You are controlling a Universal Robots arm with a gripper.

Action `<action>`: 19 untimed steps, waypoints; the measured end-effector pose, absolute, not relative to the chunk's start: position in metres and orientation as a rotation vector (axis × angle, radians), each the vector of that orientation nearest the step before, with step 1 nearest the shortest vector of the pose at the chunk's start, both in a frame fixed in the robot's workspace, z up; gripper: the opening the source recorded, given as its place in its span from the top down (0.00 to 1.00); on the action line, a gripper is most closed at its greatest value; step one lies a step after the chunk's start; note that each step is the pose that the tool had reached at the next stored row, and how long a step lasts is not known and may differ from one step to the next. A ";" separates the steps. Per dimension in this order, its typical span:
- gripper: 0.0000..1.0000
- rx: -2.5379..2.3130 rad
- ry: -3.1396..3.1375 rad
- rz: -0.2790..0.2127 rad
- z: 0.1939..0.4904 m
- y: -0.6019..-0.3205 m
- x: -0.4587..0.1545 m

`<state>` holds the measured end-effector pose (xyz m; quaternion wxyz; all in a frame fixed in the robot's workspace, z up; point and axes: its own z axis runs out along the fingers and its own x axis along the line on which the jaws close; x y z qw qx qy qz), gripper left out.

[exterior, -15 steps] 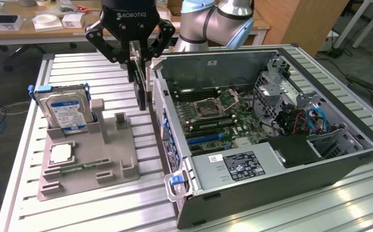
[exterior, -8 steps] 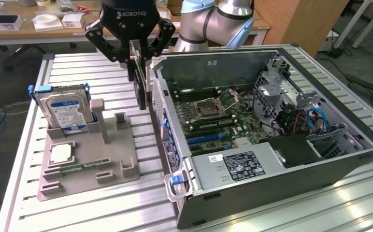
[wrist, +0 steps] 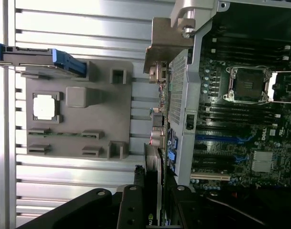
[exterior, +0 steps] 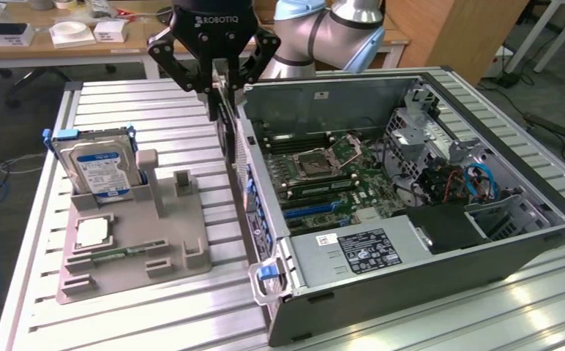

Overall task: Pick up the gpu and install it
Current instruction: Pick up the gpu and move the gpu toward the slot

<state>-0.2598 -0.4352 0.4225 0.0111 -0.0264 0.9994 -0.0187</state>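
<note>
"Has it got the gpu?"

"Yes. The gripper [exterior: 216, 99] is clamped on the gpu [exterior: 227, 135], and the card hangs edge-on over the table [exterior: 136, 102], just outside the case's [exterior: 410, 292] rear wall."

"And the tray [exterior: 165, 219]?"

"A hard drive [exterior: 97, 168] stands in it, and a memory stick [exterior: 126, 252] stands on its long edge."

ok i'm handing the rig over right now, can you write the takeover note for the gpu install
Gripper: fingers shut on the thin flat gpu card with silver end bracket, held upright and edge-on.
Where: the card hangs over the slatted metal table, between the grey plastic parts tray and the open grey computer case, close to the case's rear wall.
Done: gpu card picked up, clear of the tray.
Left: the card is not yet seated on the green motherboard.
</note>
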 end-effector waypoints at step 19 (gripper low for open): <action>0.73 -0.082 3.118 -0.058 0.422 -0.435 -0.242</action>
